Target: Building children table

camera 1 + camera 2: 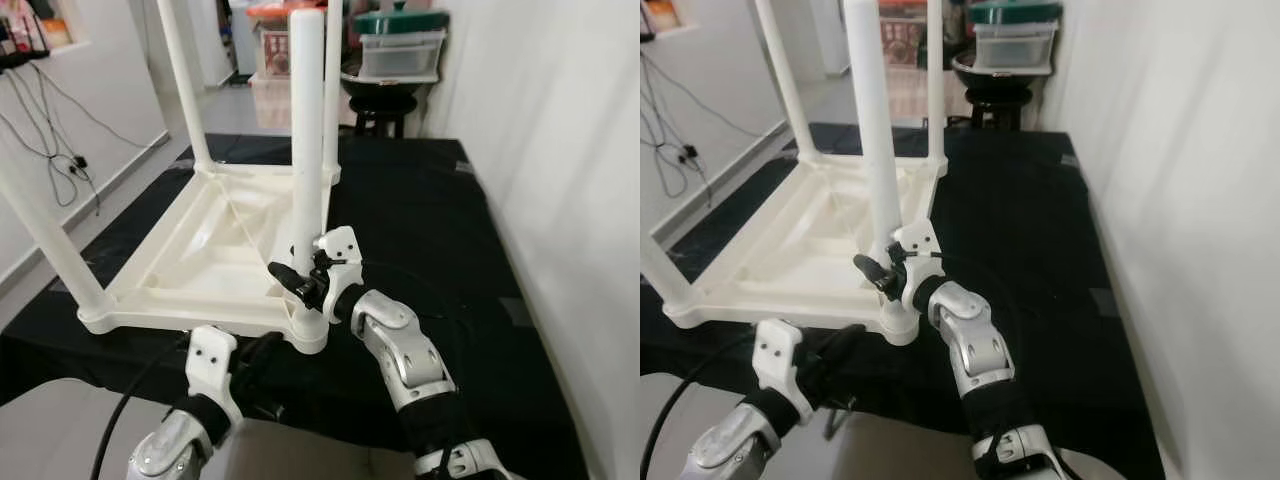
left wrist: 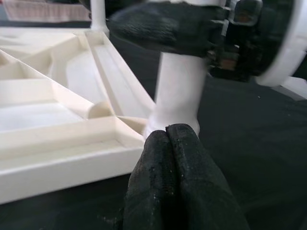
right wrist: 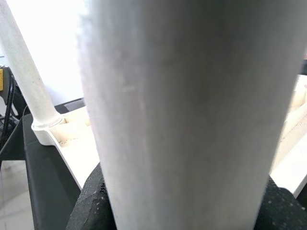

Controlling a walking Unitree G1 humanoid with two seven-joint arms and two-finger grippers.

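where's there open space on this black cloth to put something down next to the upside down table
Free: the black cloth between the upturned table top and the white wall. Crowded: the near corner, where the right gripper clamps a leg and the left gripper sits.

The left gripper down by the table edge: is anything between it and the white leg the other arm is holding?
Nothing seen in the left wrist view separates the shut left gripper from the white leg.

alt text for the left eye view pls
The right gripper clamps the base of the nearest white leg of an upside-down white children's table on a black cloth. The left gripper waits below that corner.
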